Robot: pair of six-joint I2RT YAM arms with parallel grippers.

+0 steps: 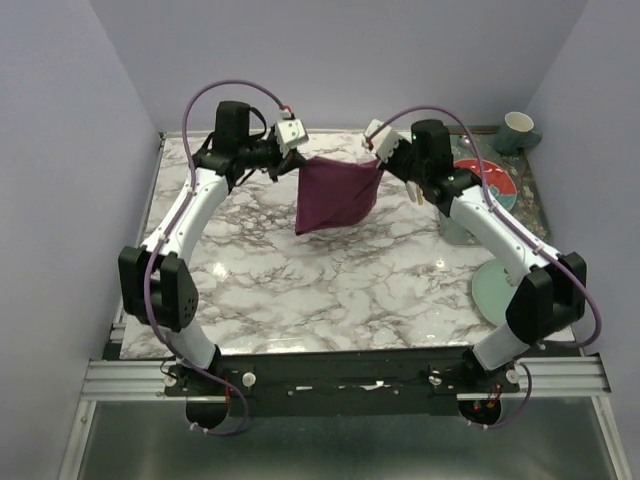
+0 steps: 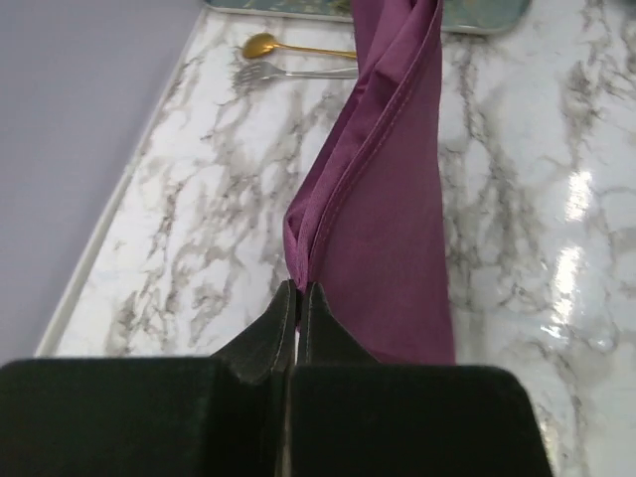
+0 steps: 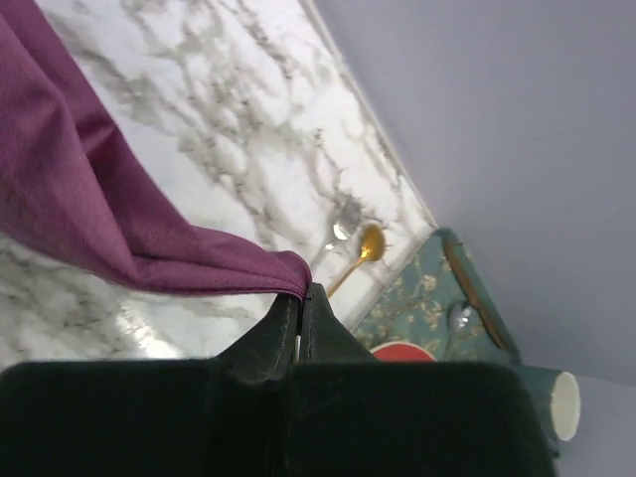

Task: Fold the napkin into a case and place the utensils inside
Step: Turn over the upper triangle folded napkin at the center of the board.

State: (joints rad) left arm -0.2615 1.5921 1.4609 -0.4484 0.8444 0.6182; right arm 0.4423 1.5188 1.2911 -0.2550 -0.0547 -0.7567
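The task looks to be in its early part. The napkin (image 1: 335,195) hangs in the air over the far middle of the bench (image 1: 300,290), stretched between the two arms. The left end effector (image 2: 298,288) is clenched on one upper corner and the right end effector (image 3: 301,288) is clenched on the other. In the left wrist view the cloth at the pinch shows more than one layer, but it is only bunched by the grip, not yet folded. It is a broad, sagging panel, and not yet the narrow pocket the case calls for. Whether its lower tip touches the bench I cannot tell.

The gold spoon (image 2: 260,45) and silver fork (image 2: 260,72) lie side by side on the marble near the far-right tray (image 1: 530,200), well apart from the cloth and untouched. What is left, by my judgement, is most of the work — laying the cloth down, folding it narrower, then picking up both utensils and slipping them in.
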